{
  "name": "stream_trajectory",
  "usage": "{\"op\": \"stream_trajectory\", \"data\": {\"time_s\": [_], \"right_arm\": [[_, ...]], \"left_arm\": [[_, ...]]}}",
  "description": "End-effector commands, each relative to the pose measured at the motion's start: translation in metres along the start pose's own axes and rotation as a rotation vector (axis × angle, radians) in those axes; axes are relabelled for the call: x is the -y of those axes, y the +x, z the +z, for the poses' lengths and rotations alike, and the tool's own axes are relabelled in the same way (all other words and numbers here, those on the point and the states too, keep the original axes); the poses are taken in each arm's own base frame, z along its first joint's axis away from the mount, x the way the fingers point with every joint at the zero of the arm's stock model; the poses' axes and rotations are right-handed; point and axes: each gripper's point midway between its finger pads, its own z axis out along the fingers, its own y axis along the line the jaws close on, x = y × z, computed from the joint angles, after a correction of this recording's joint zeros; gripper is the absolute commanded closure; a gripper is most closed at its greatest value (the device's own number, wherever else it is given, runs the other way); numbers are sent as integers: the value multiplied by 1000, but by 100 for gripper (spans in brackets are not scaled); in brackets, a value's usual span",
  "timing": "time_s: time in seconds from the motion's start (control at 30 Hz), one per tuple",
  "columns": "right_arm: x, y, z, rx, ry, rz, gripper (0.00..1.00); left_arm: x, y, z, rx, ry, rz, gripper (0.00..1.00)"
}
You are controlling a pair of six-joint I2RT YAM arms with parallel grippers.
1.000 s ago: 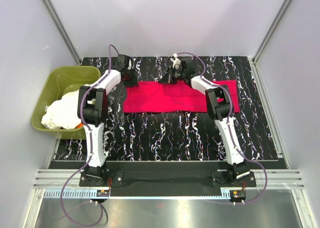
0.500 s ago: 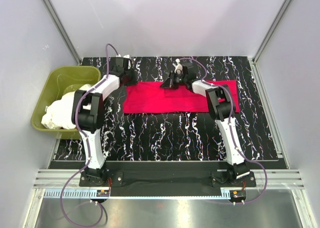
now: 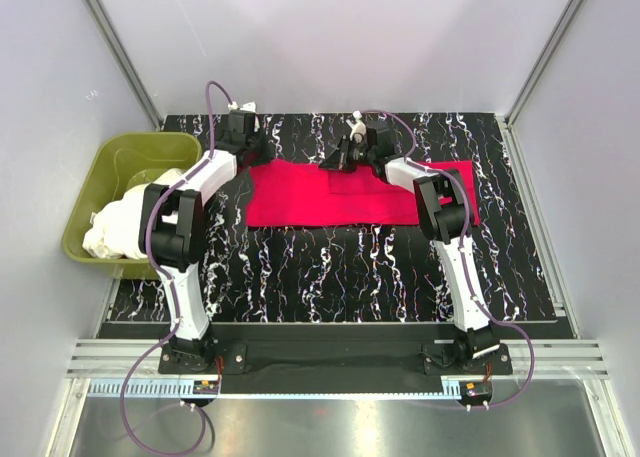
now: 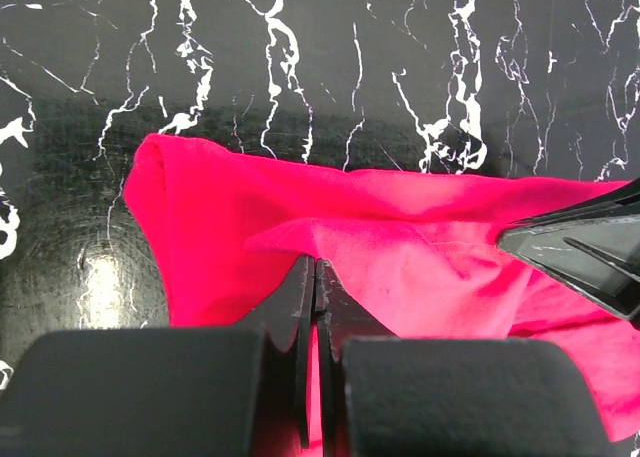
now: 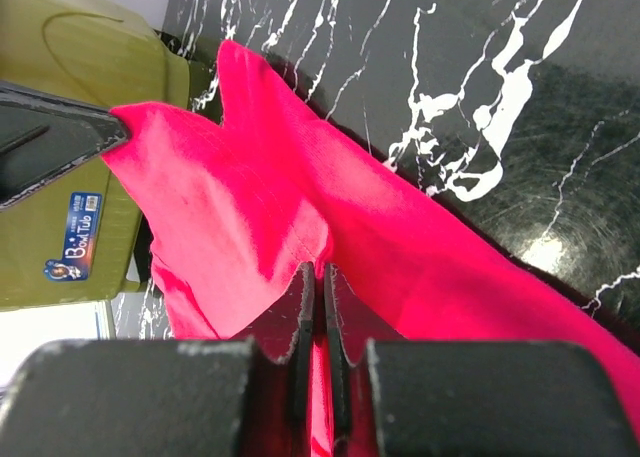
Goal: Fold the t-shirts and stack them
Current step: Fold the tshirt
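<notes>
Counter [image 3: 330, 277], black with white veining, carried everything in view. Across its far half lay the red t-shirt [image 3: 300, 199], spread as a long crosswise band. Its near edge lay flat and its far edge was lifted in two places.

At the counter's left edge stood the olive-green tub [image 3: 108, 157]. Inside it sat the white t-shirts [image 3: 125, 222], bundled in a loose heap toward the tub's near end.

The left pincer [image 4: 315, 277] was at the red shirt's far-left corner, near the tub. Its jaws were pressed together with red cloth pinched between them, and a fold of fabric rose from the counter to the tips.

The right pincer [image 5: 318, 272] was at the far edge, nearer the middle of the shirt. Its jaws were likewise closed down on a thin pinch of the red cloth, which stood in a raised ridge between the two pincers. In each wrist view the other pincer's dark tip showed at the side of the frame, meeting the same lifted edge.

Smallest of all, a blue sticker [image 5: 72, 239] showed on the tub's outer wall in the right wrist view, its print too small to read with certainty.
</notes>
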Motion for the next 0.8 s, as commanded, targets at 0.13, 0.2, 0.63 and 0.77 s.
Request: {"op": "stream_trajectory", "data": {"time_s": [0.13,0.2,0.63,0.77], "right_arm": [[-33,-41,-10,89,-43,-80,100],[-30,-39,-8,84,-43,-75,100],[-31,-41,-8,88,-48,-87,98],[-29,-39,-9,97,-41,-88,98]], "left_arm": [[4,-31,-1,95,-9,2,100],[4,-31,2,93,-8,0,100],[-1,-42,-2,138,-44,24,100],[-7,-39,3,127,-72,26,99]]}}
